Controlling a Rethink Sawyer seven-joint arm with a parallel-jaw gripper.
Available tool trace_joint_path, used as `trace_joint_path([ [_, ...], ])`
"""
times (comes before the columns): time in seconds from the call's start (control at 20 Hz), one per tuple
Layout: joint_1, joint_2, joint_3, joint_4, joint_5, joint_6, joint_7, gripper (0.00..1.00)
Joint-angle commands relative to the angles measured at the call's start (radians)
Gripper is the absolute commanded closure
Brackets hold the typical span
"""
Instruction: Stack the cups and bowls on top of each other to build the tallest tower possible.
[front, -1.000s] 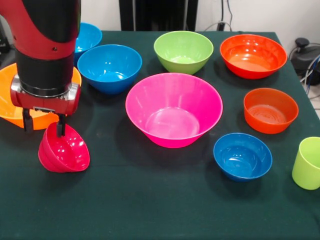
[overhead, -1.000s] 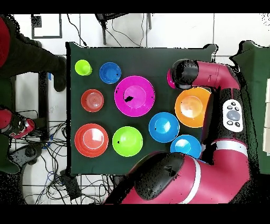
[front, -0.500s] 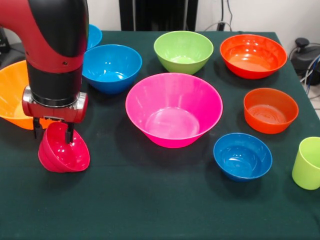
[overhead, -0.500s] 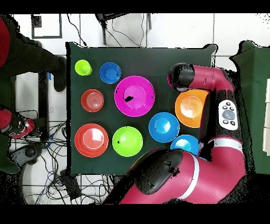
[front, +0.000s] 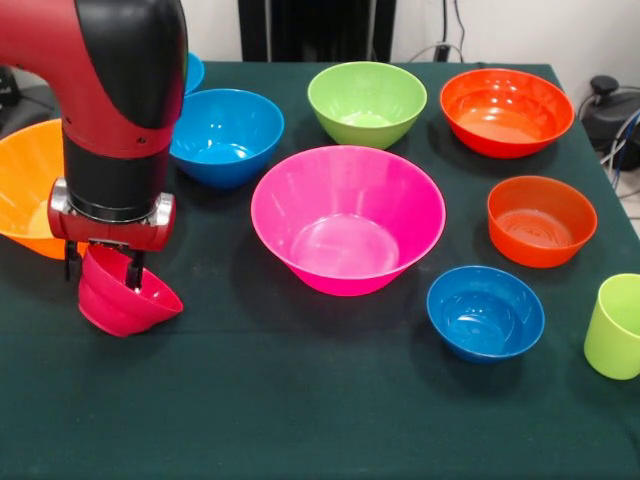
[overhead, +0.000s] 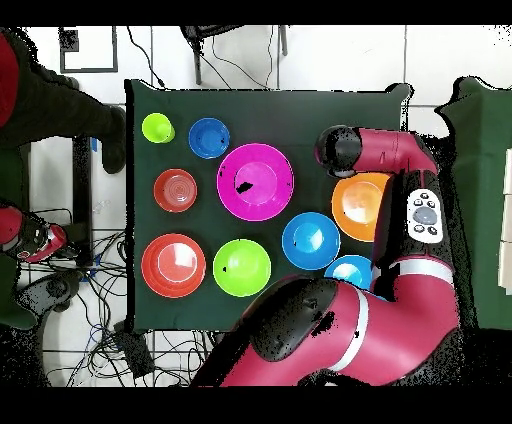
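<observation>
Fingers (front: 132, 268) pinch the rim of the small crimson bowl (front: 125, 300), one inside, one outside, so it hangs tilted at the table's (front: 300, 410) edge beside the orange bowl (front: 25, 190). Gripper (front: 103, 266) grasps it, probably for carrying. No tower yet; the pink bowl (front: 347, 220) sits mid-table, apart.

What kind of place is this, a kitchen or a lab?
Most likely a robotics lab: a red robot arm works at a green-covered table of plastic bowls, with loose cables on the tiled floor.

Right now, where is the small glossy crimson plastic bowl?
In the front view, the small crimson bowl sits tilted at the table's left side, its rim in the gripper, just below the large orange bowl.
</observation>
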Motion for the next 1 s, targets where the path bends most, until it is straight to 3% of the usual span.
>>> trace_joint_path([
  [0.05, 0.039, 0.061, 0.023, -0.029, -0.096, -0.016, -0.116, 0.00],
  [0.8, 0.049, 0.070, 0.020, -0.041, -0.077, 0.001, -0.123, 0.00],
  [0.85, 0.051, 0.070, 0.017, -0.040, -0.076, 0.000, -0.124, 1.00],
  [1.0, 0.053, 0.069, 0.014, -0.040, -0.077, -0.001, -0.123, 1.00],
])
